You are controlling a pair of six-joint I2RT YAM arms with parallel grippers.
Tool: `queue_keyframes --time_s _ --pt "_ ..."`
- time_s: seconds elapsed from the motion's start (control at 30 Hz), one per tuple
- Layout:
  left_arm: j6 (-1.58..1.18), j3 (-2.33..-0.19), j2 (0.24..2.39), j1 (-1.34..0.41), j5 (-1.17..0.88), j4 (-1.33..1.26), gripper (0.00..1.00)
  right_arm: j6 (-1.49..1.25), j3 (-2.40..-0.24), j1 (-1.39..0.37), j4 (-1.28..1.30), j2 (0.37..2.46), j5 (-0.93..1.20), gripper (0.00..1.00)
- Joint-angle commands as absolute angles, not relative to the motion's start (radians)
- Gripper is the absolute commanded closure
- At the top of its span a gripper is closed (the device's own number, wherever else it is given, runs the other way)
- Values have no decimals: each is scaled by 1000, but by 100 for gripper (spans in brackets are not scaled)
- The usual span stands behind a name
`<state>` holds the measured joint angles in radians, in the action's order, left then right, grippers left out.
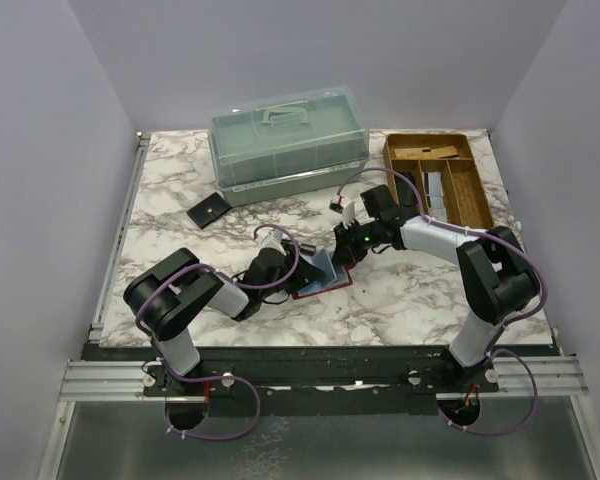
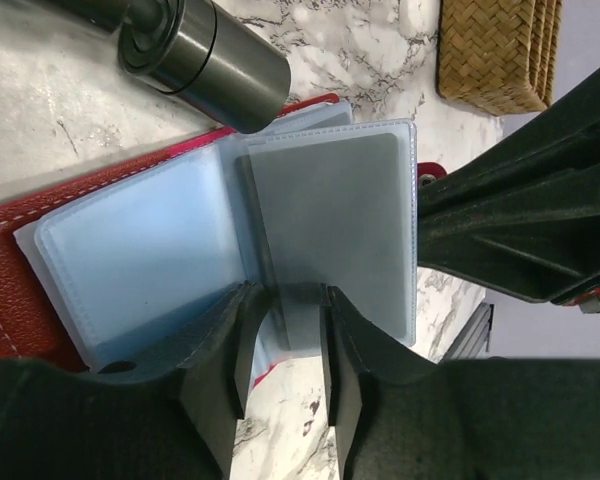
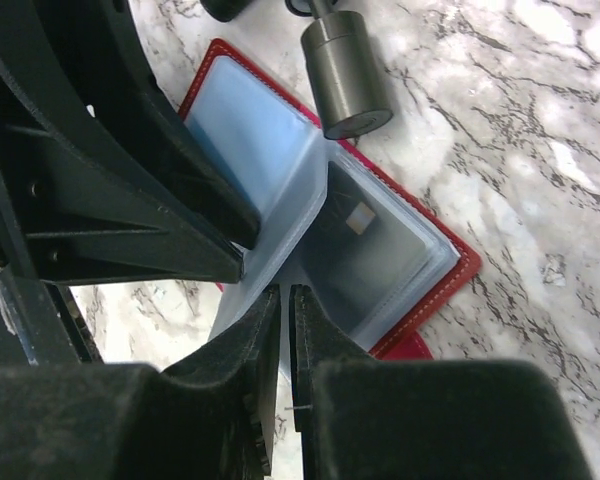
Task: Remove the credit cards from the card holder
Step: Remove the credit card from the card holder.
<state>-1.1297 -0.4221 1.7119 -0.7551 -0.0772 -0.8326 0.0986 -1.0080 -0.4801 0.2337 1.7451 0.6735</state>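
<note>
Red card holder [image 2: 10,290] open; grey credit card [image 2: 330,215] inside clear sleeve [image 2: 407,230].

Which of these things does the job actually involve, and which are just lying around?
Job: red card holder, grey credit card in its sleeve, left gripper, right gripper.
Lying about: lidded plastic box, wicker tray, small black wallet.

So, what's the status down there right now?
Right gripper nearly shut beside a plastic sleeve. Left gripper open astride the sleeves. Credit cards not yet out of card holder. Nothing blocking.
</note>
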Motion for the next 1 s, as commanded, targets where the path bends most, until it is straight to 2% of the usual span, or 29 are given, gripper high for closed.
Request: queue_keyframes --time_s 0.0,0.13,0.33,0.43,0.63,0.97 --pt "-1116 -370 1717 -763 -84 -657 58 104 -1036 -492 257 1773 734 84" --pt "-1141 -340 1673 -757 -84 -680 45 95 -1040 -498 257 1779 751 83" --pt "-1157 -302 1600 -748 -81 -703 33 80 -1041 -499 254 1781 824 77" --pt "-1158 -296 1591 -740 -83 -710 31 62 -1041 -498 246 1789 880 72" --pt "-1191 -269 1635 -710 -113 -807 30 15 -1055 -499 243 1843 1021 68" --pt "-1236 -203 1674 -681 -137 -988 30 31 -1063 -499 264 1861 1103 51"
